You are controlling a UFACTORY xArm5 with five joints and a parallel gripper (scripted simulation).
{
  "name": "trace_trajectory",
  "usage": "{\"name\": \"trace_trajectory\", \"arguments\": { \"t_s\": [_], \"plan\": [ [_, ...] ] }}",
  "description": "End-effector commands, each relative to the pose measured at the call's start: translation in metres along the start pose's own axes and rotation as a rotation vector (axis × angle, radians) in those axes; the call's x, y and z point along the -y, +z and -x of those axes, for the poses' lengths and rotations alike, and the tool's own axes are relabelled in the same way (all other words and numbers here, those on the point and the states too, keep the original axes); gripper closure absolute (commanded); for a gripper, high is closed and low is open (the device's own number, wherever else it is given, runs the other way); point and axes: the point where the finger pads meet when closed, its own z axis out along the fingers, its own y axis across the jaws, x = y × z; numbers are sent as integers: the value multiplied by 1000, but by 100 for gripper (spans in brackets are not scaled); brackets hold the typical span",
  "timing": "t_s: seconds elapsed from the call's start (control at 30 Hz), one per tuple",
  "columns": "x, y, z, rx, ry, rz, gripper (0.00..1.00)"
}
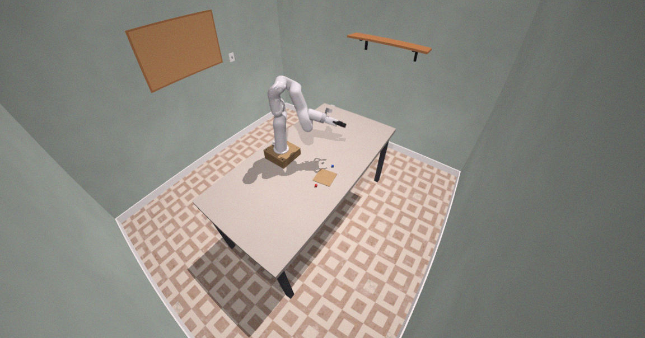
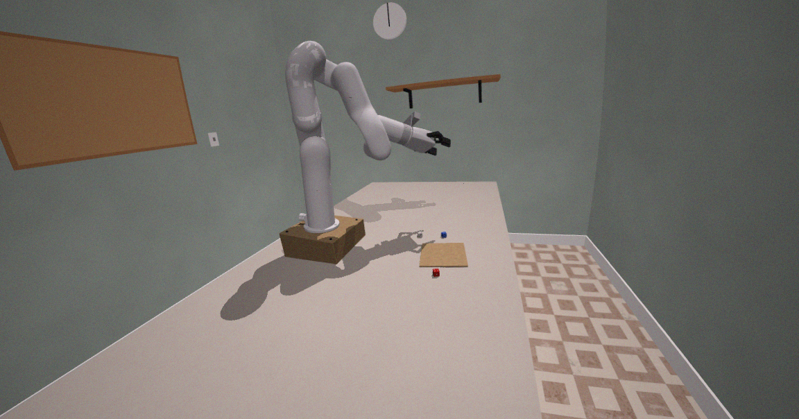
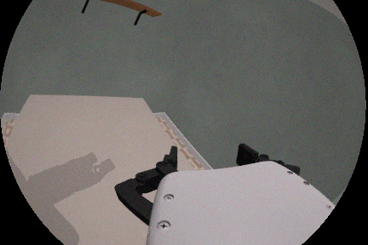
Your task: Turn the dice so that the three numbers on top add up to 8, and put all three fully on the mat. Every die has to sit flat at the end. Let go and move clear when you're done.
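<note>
A red die (image 1: 315, 185) (image 2: 435, 272) lies on the table just off the near edge of the tan square mat (image 1: 325, 177) (image 2: 443, 254). A blue die (image 1: 332, 165) (image 2: 443, 234) lies beyond the mat's far edge. A small whitish-grey die (image 1: 322, 163) (image 2: 419, 234) lies to the left of the blue one, by the arm's shadow. No die is on the mat; the numbers on top are too small to read. My gripper (image 1: 342, 123) (image 2: 440, 143) (image 3: 209, 156) is open and empty, high above the table and beyond the dice. The wrist view shows no dice.
The arm stands on a wooden base block (image 1: 282, 155) (image 2: 313, 248), left of the mat. The table's long right edge runs near the mat. A wall shelf (image 1: 388, 42) (image 2: 444, 82) (image 3: 115, 0) hangs on the back wall, well beyond the gripper.
</note>
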Motion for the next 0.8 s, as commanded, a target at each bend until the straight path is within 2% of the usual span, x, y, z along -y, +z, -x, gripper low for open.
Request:
{"name": "trace_trajectory", "arguments": {
  "t_s": [0.0, 0.1, 0.17, 0.23, 0.33, 0.43, 0.5, 0.57, 0.7, 0.73, 0.77],
  "plan": [
    [-1, 0, -1, 0, 2, 2, 0],
    [-7, 3, 8, 31, 31, 7, 0],
    [-17, 7, 21, 81, 77, 16, 0],
    [-32, 10, 43, 157, 150, 33, 0],
    [-41, 12, 56, 203, 198, 45, 0],
    [-56, 12, 79, 282, 281, 69, 0],
    [-56, 12, 79, 282, 281, 69, 0],
    [-70, 10, 103, 359, 367, 96, 0],
    [-84, 5, 126, 433, 453, 125, 0],
    [-84, 5, 127, 437, 457, 127, 0],
    [-91, 2, 138, 474, 502, 143, 0]
  ]
}}
